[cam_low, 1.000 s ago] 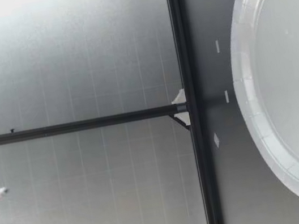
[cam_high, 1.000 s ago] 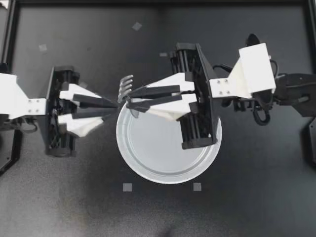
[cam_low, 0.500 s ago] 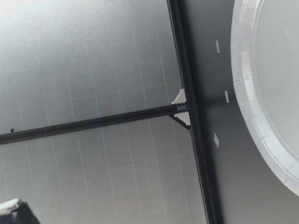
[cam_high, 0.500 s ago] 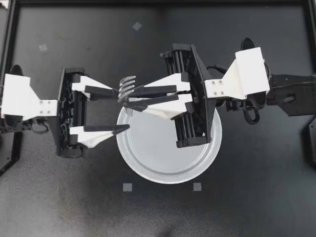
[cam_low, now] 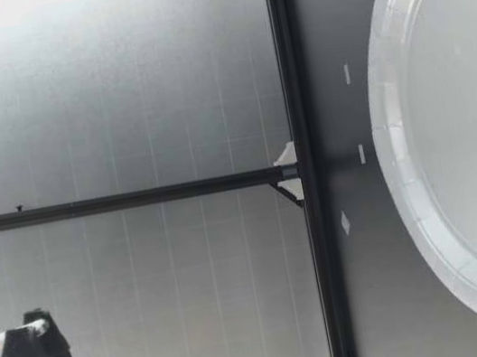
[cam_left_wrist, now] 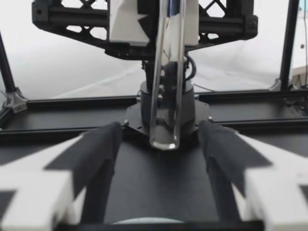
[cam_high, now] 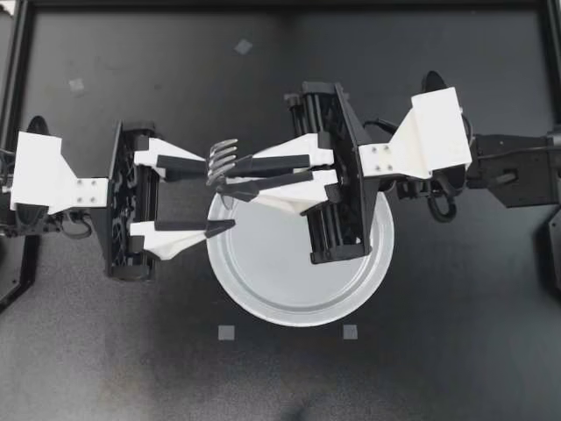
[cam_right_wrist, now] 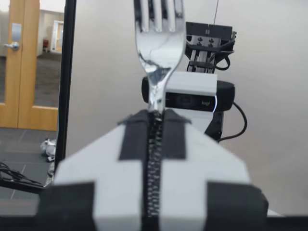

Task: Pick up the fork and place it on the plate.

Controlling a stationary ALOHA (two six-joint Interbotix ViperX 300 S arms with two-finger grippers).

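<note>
Half done, by my read: handover step, L grip next. Room: pale wall, wooden door (cam_right_wrist: pixel 24 62). Dark surface (cam_high: pixel 438 351), few tape squares on it. Plate (cam_high: pixel 289 303) sat mid-surface, bare. L pincer (cam_high: pixel 219 197) stood wide, gripping nothing. R pincer (cam_high: pixel 228 174) was clamped on fork (cam_high: pixel 222 156), held above plate's rim, tines past it. Next calls for L pincer to close on fork, then R to release.
</note>
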